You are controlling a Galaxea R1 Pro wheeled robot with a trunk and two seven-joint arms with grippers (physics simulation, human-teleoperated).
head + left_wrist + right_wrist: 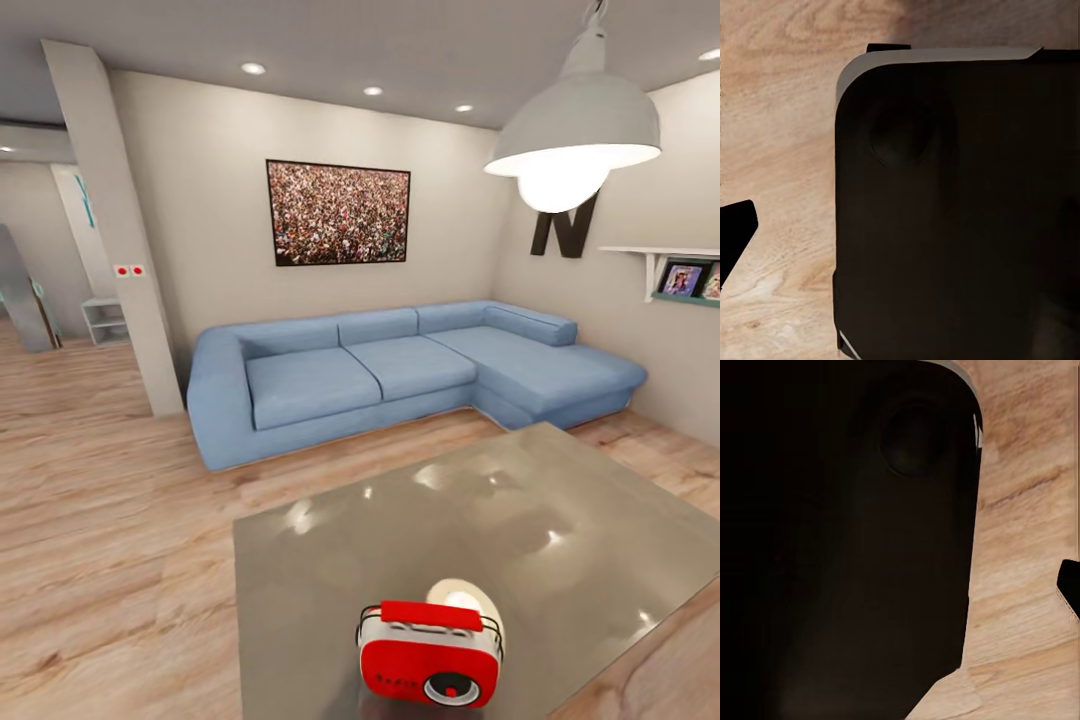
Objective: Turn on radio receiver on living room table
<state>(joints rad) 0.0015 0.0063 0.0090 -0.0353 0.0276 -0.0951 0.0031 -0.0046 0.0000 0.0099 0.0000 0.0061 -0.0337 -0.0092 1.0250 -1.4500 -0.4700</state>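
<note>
Red radio receiver stands on the table (jaws' state: cannot tell), sofa beyond.

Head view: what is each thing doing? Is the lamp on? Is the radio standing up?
Pendant lamp: lit, glowing white.
Radio receiver: upright near the table's front edge, dial facing the camera; on or off cannot be told.
Table: glossy top mirrors the lights.
Sofa: nobody on it.

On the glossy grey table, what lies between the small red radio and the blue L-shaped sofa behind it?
In the head view, nothing stands between the small red radio and the blue L-shaped sofa: only bare glossy grey table top with light reflections, then a strip of light wood floor.
</note>
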